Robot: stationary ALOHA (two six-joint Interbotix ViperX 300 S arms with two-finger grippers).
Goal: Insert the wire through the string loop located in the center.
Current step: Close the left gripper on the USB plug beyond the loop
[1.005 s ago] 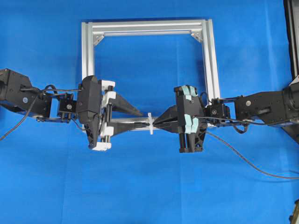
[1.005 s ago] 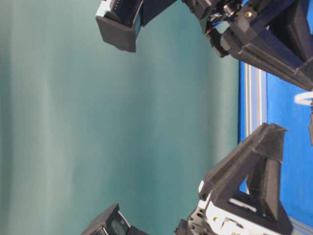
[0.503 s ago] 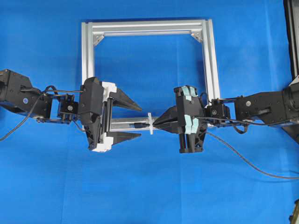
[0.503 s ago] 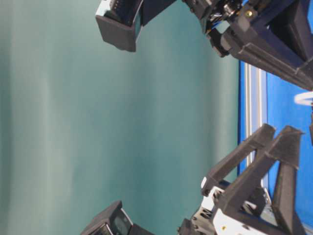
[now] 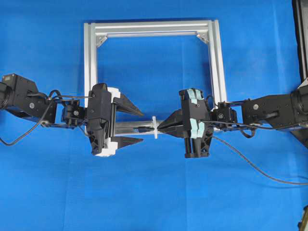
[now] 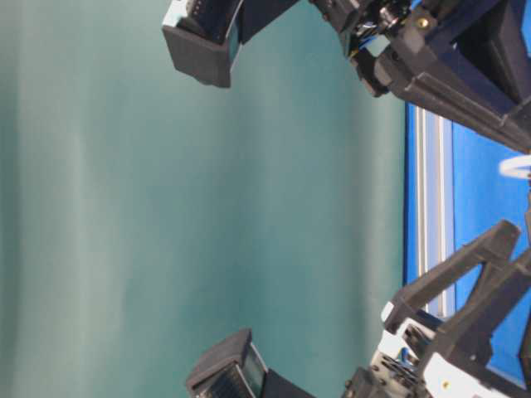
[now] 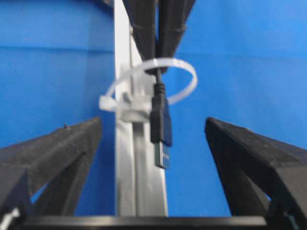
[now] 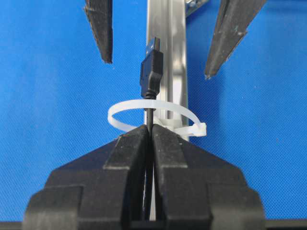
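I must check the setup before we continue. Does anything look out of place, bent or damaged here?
Nothing stands out. The wire passes through the string loop, held by the shut right gripper. The left gripper is open around the plug, not touching it. The frame lies flat and square.

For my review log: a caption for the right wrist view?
Right claw shut on the wire, plug already through the string loop; left claw open beyond.

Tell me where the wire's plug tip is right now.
In the left wrist view, the wire has its plug through the string loop, beside the silver rail, between the open left gripper fingers; the right gripper holds it.
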